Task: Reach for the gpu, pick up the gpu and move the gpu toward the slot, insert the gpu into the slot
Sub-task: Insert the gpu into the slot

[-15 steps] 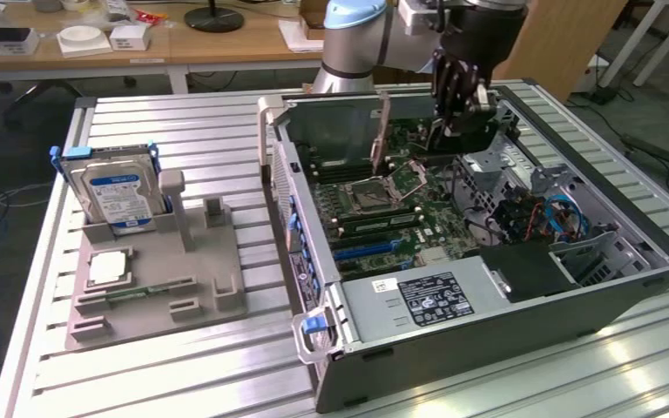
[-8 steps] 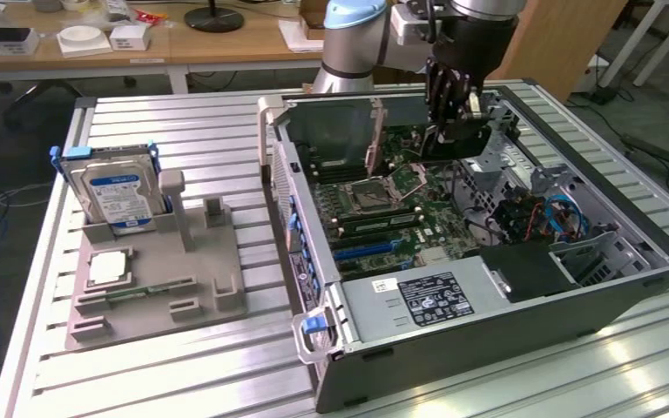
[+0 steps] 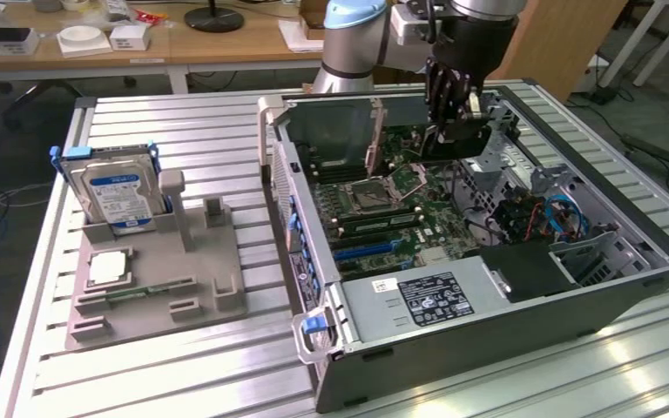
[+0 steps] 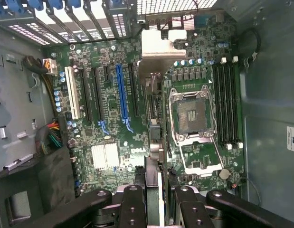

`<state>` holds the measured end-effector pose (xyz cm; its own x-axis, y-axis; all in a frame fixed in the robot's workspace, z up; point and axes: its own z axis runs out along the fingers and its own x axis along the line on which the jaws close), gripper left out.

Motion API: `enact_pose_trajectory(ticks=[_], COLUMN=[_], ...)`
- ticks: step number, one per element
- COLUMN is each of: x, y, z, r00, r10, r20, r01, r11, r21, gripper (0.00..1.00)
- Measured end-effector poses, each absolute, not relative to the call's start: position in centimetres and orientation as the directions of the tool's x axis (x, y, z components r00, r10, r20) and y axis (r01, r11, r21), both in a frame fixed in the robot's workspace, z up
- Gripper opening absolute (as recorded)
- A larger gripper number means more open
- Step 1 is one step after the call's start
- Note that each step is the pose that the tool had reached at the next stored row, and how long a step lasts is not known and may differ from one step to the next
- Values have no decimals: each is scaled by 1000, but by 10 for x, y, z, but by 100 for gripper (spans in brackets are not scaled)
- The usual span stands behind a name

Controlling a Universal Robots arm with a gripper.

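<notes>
Dark, thin gpu (image 4: 155,137), likely stiff, light, fragile: my gripper (image 4: 158,192) clamps its upper edge, hanging above the motherboard (image 4: 113,142).

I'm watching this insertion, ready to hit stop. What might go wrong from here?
1. The gpu, clamped in the fingers, hangs between the expansion slots and the open CPU socket. Lowered off-line, it might hit the socket or board instead of seating.
2. Its metal bracket still has to reach the case's rear wall and may snag there.
</notes>
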<state>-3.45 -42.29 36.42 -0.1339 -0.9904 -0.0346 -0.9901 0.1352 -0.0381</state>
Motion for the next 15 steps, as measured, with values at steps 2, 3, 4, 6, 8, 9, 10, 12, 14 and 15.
enact_pose_trajectory(ticks=[2,3,4,6,8,9,10,12,14,15], x=[-35,-35,-35,-35,-34,-34,-35,-35,-35,-34], y=[-423,-423,-423,-423,-423,-423,-423,-423,-423,-423], z=[364,364,363,363,362,361,361,361,361,361], r00=[-109,-91,-73,-36,1,19,34,37,37,37], r10=[-993,-995,-997,-999,-999,-999,-999,-999,-999,-999], r20=[-35,-35,-35,-35,-35,-35,-35,-35,-35,-35], r01=[-993,-995,-996,-999,-999,-999,-999,-999,-999,-999], r11=[111,93,75,37,1,-17,-33,-35,-35,-35], r21=[-38,-38,-38,-38,-38,-38,-38,-38,-38,-38], gripper=[28,28,28,28,28,28,28,28,28,28])
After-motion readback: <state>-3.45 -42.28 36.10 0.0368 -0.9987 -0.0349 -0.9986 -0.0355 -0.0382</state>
